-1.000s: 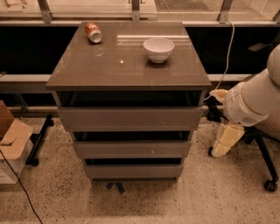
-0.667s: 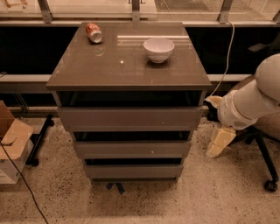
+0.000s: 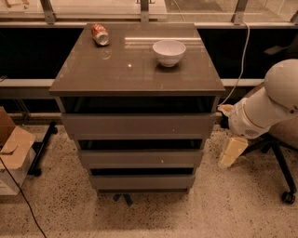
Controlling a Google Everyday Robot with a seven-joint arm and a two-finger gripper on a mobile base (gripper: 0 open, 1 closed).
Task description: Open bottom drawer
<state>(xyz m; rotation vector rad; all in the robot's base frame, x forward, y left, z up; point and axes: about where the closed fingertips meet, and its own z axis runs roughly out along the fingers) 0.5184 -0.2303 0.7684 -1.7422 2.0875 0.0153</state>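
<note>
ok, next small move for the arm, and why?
Probably lower the gripper and swing it left toward the bottom drawer front: it hangs off the right side of the cabinet, higher than that drawer, touching nothing, and the drawer looks shut.

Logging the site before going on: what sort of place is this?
Likely an office or lab: speckled floor, a wheeled chair base, a drawer cabinet under a window. The gripper hangs right of the cabinet, apart from the bottom drawer.

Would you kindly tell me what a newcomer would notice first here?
The grey-brown cabinet fills the middle, a white bowl and a tipped red can on top. At right, the bulky white arm hangs its gripper low beside the cabinet, apart from the bottom drawer.
</note>
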